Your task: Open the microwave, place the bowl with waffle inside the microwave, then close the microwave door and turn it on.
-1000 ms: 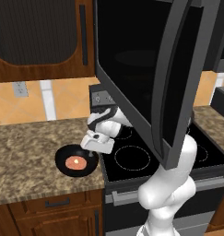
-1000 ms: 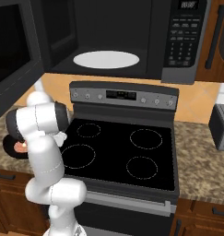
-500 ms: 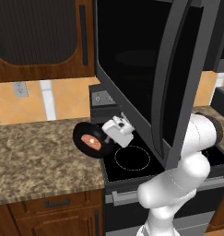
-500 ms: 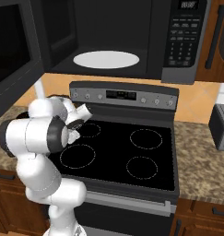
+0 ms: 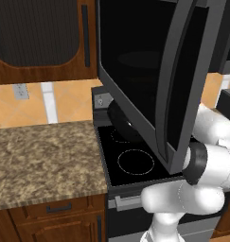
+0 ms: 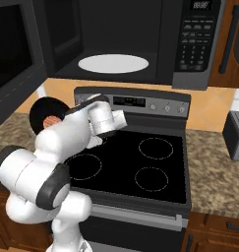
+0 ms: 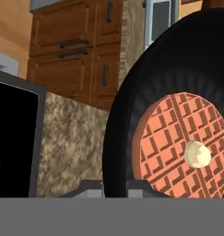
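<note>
The black bowl (image 7: 127, 120) stands tilted on its edge, with the orange-pink waffle (image 7: 178, 143) and its pale dot still inside. My gripper (image 7: 115, 188) is shut on the bowl's rim, one fingertip on each side. In the right base view the bowl (image 6: 42, 110) hangs to the left of the stove, below the open microwave (image 6: 190, 44) and its white turntable (image 6: 112, 63). The microwave door (image 5: 135, 71) stands swung out wide. In the left base view it covers most of the bowl (image 5: 122, 124).
The black glass-top stove (image 6: 140, 162) lies under the arm. Speckled stone counter (image 5: 40, 160) stretches to its left and on its right (image 6: 214, 172), where a grey toaster (image 6: 236, 135) stands. Wooden cabinets hang beside the microwave.
The arm has lifted the bowl off the left counter and carried it up and right towards the stove, tipping it onto its edge. The microwave door stayed open.
</note>
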You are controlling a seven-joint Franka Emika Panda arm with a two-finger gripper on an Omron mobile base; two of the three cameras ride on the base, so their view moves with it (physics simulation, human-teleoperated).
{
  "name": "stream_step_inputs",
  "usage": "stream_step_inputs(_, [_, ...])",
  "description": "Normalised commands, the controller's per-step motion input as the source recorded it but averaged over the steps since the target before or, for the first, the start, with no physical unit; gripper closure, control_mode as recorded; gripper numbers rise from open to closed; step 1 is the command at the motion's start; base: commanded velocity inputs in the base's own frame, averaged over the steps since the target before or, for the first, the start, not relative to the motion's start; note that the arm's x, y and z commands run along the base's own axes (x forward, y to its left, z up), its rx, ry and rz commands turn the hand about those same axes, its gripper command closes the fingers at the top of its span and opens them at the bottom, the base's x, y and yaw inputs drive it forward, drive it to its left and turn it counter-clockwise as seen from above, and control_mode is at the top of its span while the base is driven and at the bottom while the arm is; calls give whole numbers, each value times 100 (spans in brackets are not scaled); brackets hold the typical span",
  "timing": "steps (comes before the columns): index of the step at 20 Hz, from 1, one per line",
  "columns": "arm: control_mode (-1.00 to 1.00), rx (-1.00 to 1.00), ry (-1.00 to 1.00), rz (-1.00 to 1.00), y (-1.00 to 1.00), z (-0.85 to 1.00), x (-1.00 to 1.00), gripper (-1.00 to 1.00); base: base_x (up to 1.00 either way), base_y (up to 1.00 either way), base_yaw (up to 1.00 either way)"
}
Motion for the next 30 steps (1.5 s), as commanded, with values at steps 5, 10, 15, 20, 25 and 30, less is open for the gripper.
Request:
stream_step_inputs(5, [-100,0,7,-19,-100,77,-67,100,0,0,0])
stream_step_inputs(10, [-100,-1,1,-21,-100,49,-94,100,0,0,0])
stream_step_inputs(15, [-100,-12,5,-22,-100,38,-95,100,0,0,0])
stream_step_inputs(20, [-100,-28,12,-38,-82,24,-62,100,0,0,0])
stream_step_inputs(25, [-100,-54,35,-43,-46,36,-21,100,0,0,0])
stream_step_inputs(30, [-100,-42,35,-47,-30,58,-18,100,0,0,0])
